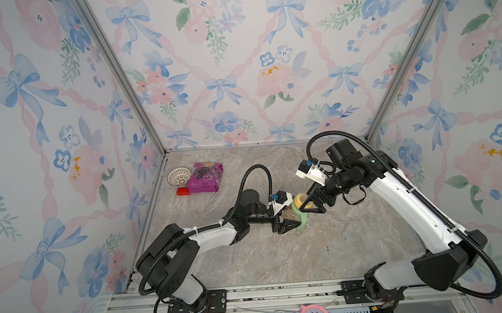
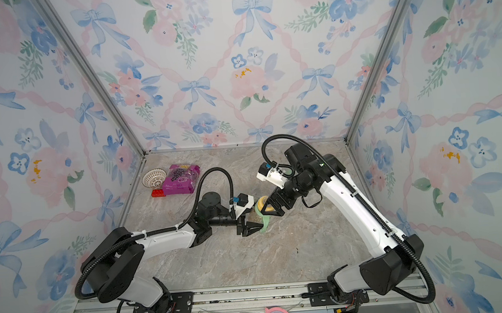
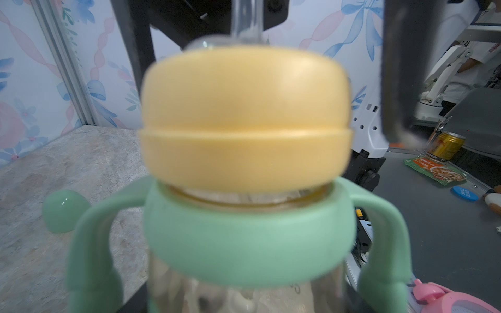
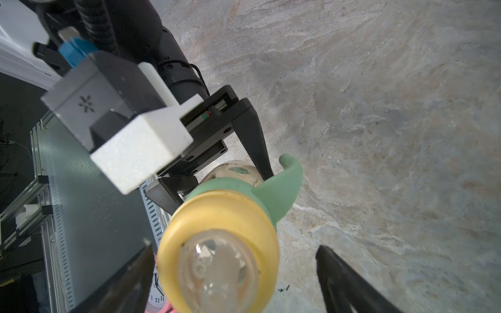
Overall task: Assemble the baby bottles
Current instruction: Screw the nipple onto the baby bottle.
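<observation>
Above the table (image 1: 341, 247) the bottle (image 1: 296, 210) is held over mid-surface, roughly upright, nipple up. Clamped on the jar (image 3: 244, 298) below the ring (image 3: 249, 244): left gripper (image 2: 254, 227). Above it the right gripper (image 4: 233, 247), jaws apart, straddles the collar (image 3: 244, 122), no contact; bottle axis points into its palm. Right looks placed to close and twist. The cap (image 3: 65, 211) lies loose on the surface, well apart from it.

Robot lab test booth, not a home. Flowered wallpaper panels (image 1: 237, 58) on aluminium posts (image 1: 120, 72) wall a marble-look tabletop (image 1: 280, 252) at 9, 12 and 3 o'clock. Left arm (image 1: 213, 235) and right arm (image 1: 411, 212) are bolted to a metal rail (image 1: 283, 292) at 6 o'clock.
</observation>
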